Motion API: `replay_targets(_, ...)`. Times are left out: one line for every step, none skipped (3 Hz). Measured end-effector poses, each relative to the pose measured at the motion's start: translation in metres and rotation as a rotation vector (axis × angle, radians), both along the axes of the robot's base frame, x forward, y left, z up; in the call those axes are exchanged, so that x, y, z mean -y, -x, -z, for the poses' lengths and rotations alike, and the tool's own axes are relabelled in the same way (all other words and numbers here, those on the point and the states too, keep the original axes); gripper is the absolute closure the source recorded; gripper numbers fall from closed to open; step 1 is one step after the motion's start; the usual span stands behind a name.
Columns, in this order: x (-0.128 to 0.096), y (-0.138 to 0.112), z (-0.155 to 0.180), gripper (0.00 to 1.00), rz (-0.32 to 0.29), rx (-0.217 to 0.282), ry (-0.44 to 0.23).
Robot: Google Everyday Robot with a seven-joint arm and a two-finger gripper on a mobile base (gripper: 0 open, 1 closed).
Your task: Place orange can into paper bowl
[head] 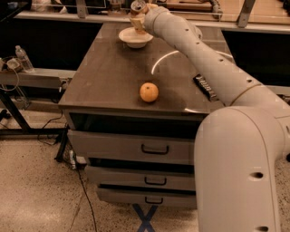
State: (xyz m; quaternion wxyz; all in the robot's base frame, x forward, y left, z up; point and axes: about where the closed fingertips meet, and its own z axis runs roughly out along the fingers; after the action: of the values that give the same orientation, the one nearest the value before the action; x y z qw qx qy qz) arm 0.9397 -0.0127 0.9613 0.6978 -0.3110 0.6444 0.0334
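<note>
The paper bowl (135, 39) sits at the far end of the dark cabinet top, white and shallow. My gripper (137, 19) is right above the bowl, shut on the orange can (137, 13). The can is held tilted, its silver top up, its lower end just over the bowl's inside. Whether the can touches the bowl I cannot tell. My white arm stretches from the lower right across the cabinet top to the bowl.
An orange fruit (149, 92) lies near the front middle of the cabinet top (104, 77). A flat dark snack-bar wrapper (206, 86) lies at the right, partly under my arm. Drawers are below. A water bottle (22, 58) stands on a rack at the left.
</note>
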Motion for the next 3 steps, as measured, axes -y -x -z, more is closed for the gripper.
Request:
replay_targets(-0.004, -0.001, 0.01, 1.0, 0.017, -0.042, 0.022)
replay_targets(-0.012, -0.001, 0.013, 0.88, 0.011, -0.08, 0.03)
replay_targets(-0.019, -0.003, 0.018, 0.64, 0.002, -0.122, 0.037)
